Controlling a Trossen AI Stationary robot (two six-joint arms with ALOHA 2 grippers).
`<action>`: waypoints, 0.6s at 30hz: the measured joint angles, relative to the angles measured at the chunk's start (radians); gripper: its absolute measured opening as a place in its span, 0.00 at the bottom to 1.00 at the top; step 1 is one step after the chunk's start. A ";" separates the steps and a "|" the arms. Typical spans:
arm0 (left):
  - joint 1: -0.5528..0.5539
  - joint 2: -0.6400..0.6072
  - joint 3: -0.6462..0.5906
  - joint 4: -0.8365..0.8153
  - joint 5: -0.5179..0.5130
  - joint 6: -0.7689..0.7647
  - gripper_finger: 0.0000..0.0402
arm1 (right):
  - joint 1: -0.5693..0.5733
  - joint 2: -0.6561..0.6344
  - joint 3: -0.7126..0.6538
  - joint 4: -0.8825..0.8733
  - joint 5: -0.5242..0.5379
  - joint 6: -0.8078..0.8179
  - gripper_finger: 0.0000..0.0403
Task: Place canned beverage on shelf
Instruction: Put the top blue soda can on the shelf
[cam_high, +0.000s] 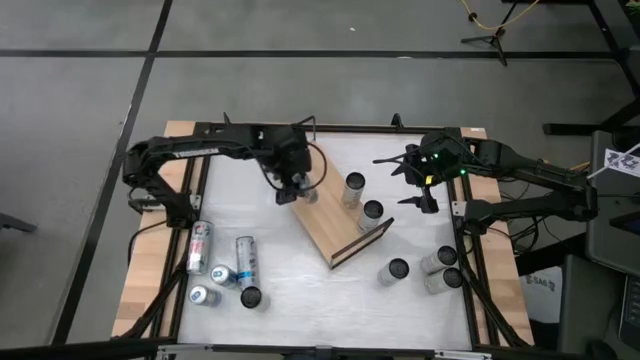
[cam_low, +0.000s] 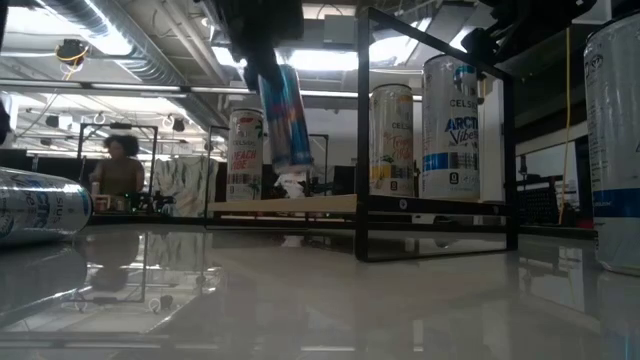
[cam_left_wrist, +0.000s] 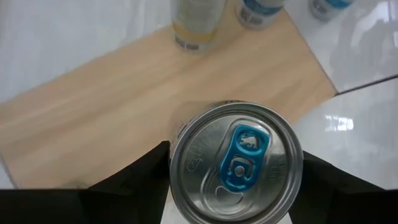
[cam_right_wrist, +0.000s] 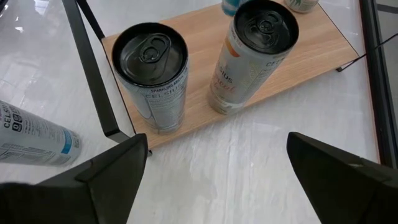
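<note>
My left gripper is closed around a can. My 2 dark fingers press on its sides. The can has a silver top and a blue pull tab. From low down, the can hangs in the air, tipped a little, and its bottom is just above the wood.

The shelf is a long light-brown wooden board with thin black wire rails at its short ends. It lies slanted in the middle of the white table. My held can is over the far end of the shelf, the end near my left arm.

3 cans already stand up on the shelf: a Celsius can with a black top, a pale can beside it, and another can at the far end.

My right gripper waits near the other side of the shelf. Its fingers are spread wide and hold nothing.

More cans lie and stand on the table at my left side. 3 more cans stand at my right side.

A person sits far back in the room.
</note>
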 joint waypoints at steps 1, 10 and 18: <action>0.003 0.017 0.013 -0.016 0.000 0.010 0.59 | 0.000 0.000 0.000 0.000 0.000 0.000 0.94; 0.010 0.193 0.252 -0.167 -0.002 0.093 0.59 | 0.000 0.000 0.000 0.000 0.000 0.000 0.94; 0.025 0.337 0.455 -0.264 -0.007 0.156 0.59 | 0.000 0.000 0.000 0.000 0.000 0.000 0.94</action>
